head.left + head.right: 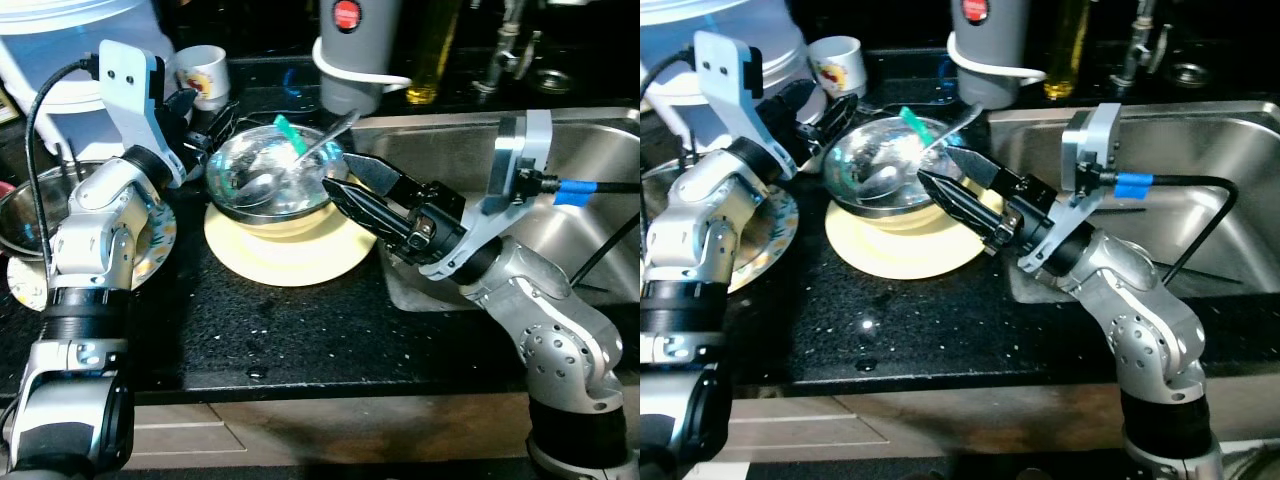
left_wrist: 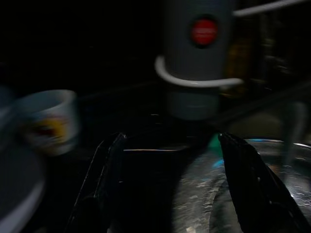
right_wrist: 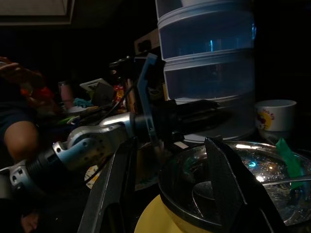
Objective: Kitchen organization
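A steel bowl [image 1: 262,178] sits on a pale yellow plate [image 1: 290,252] on the black counter. Inside it lie a spoon [image 1: 305,160] and a green strip [image 1: 290,133]. My left gripper [image 1: 212,130] is at the bowl's left rim with its fingers apart; the left wrist view shows the bowl [image 2: 257,194] by one finger [image 2: 104,184]. My right gripper [image 1: 338,176] is open at the bowl's right rim. In the right wrist view its fingers [image 3: 228,184] straddle the rim, one over the bowl [image 3: 262,170], one outside.
The steel sink [image 1: 600,200] lies to the right, beneath my right arm. A grey canister [image 1: 355,50], an oil bottle [image 1: 430,50] and a mug [image 1: 205,75] stand behind the bowl. A patterned plate [image 1: 155,245] and another steel bowl [image 1: 25,210] lie at the left. A person's arm [image 3: 19,141] is in the right wrist view.
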Robot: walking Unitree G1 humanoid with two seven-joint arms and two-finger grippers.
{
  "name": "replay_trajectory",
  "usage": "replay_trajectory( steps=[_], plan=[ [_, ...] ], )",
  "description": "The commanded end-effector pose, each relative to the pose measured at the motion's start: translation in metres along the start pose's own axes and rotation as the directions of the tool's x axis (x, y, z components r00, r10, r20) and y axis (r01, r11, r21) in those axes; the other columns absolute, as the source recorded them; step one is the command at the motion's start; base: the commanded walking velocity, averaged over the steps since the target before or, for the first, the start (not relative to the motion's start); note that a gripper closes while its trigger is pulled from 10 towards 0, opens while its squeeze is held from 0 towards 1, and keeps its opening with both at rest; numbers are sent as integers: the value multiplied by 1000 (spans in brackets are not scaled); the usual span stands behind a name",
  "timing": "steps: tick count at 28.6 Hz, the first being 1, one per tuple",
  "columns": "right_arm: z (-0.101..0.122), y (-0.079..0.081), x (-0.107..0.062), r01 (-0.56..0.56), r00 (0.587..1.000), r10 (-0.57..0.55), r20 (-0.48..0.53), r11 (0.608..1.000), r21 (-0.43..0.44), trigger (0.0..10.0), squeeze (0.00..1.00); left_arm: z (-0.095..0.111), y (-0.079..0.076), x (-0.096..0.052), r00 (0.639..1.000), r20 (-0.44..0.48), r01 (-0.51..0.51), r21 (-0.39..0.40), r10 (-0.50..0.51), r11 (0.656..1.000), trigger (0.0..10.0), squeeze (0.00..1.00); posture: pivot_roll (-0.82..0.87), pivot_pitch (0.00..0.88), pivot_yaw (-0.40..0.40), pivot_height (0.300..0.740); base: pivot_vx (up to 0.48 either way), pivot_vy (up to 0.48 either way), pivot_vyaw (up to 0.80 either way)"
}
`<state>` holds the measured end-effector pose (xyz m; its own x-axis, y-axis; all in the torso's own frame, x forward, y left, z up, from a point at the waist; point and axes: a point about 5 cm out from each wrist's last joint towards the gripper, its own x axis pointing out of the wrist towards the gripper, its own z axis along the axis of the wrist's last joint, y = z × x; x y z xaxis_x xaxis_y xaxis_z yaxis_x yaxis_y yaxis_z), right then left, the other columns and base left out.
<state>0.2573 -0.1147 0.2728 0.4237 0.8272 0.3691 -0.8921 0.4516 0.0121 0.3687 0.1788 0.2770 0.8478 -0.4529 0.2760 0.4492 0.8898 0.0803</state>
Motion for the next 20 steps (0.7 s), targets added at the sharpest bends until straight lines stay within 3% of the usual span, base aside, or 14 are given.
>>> replay_trajectory(
  steps=[1, 7, 13, 20],
  plan=[
    [1, 5, 2, -24, 1000, 24, -3, 1000, 4, 10000, 0, -5, -6, 4, 999, -18, 45, 1, -45, 999, 10000, 0, -57, 83, 14, 740, 0, 0, 0],
    [0, -4, 3, 72, 997, -72, -19, 997, 27, 10000, 0, 0, -20, 13, 990, 11, 143, -19, -143, 990, 10000, 0, -60, 88, 17, 740, 0, 0, 0],
    [-2, -8, 2, 111, 993, -110, -41, 994, 20, 10000, 0, 1, -34, 19, 977, 15, 211, -15, -211, 977, 10000, 0, -60, 90, 19, 740, 0, 0, -789],
    [0, -11, 0, 145, 989, -144, -29, 989, 28, 10000, 0, -2, -45, 22, 958, -11, 285, -16, -285, 958, 10000, 0, -60, 91, 24, 740, 0, 0, 0]
  ],
)
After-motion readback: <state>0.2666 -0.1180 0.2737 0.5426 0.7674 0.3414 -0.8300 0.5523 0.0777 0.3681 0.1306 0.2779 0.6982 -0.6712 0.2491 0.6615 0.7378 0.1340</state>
